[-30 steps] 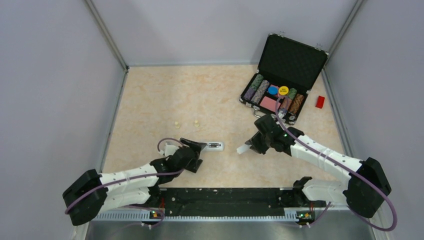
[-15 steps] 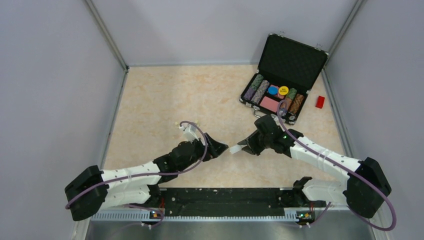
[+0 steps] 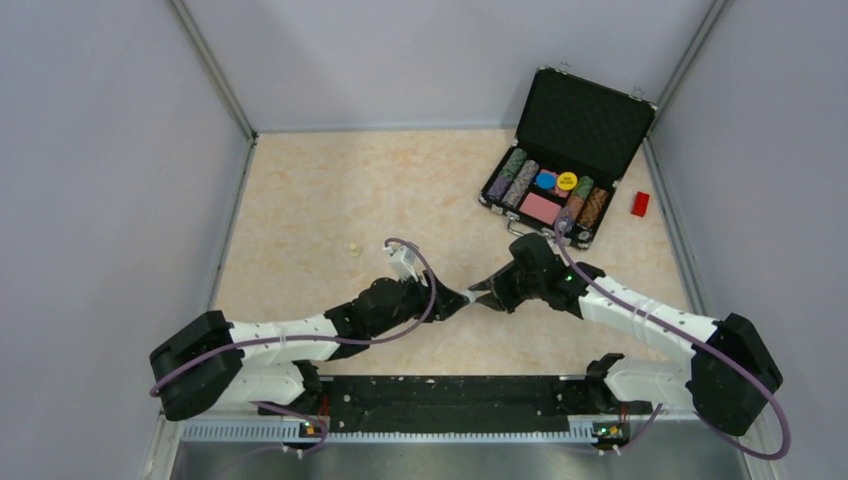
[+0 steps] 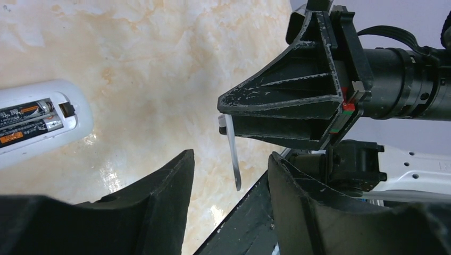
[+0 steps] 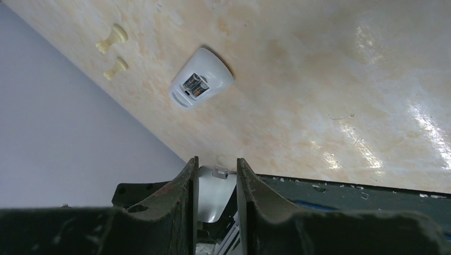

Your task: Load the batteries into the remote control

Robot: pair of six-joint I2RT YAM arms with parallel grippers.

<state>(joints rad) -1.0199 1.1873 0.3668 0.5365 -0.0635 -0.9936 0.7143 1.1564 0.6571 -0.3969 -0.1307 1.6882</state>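
White arm links [image 3: 270,335] with black joints [image 3: 735,375]; purple cables [image 3: 787,420].

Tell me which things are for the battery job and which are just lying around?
For the job: slim white rectangular remote control; two dark cylinder batteries already in it; thin white plastic cover piece, pinched in the right gripper.
Just lying about: open black case of poker chips; small red block; two cream-coloured pegs.
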